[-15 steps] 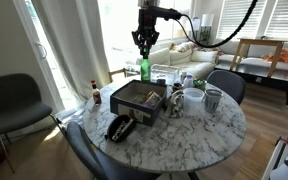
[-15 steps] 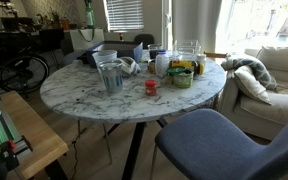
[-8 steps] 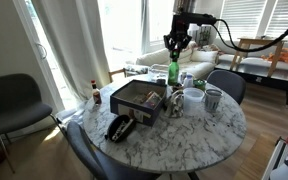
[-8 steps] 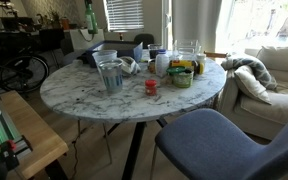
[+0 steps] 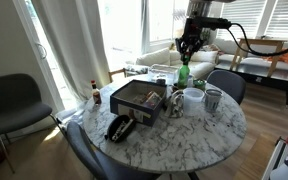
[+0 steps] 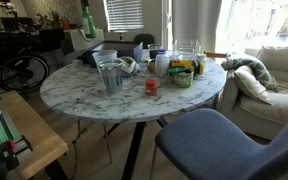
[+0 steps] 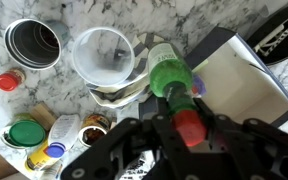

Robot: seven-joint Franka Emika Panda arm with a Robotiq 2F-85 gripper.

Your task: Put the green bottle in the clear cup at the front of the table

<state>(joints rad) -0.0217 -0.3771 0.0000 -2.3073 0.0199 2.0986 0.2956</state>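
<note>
My gripper (image 5: 191, 47) is shut on the red top of the green bottle (image 5: 183, 72) and holds it upright in the air above the far side of the round marble table (image 5: 184, 135). The clear cup (image 5: 193, 98) stands on the table just below and in front of the bottle. In the wrist view the gripper (image 7: 187, 125) holds the bottle (image 7: 169, 78), whose lower end hangs just right of the clear cup's open mouth (image 7: 102, 52). In an exterior view the bottle (image 6: 85, 20) hangs high at the far left.
A grey glass tumbler (image 5: 213, 99) stands beside the clear cup, also seen from the wrist (image 7: 32, 42). An open dark blue box (image 5: 139, 100), a small dark red-capped bottle (image 5: 95, 92), a black object (image 5: 120, 127) and several jars (image 7: 26, 132) are on the table. Chairs ring it.
The gripper has carried the green bottle sideways from above the back of the dark blue box to above the cups. Nothing on the table has moved.
</note>
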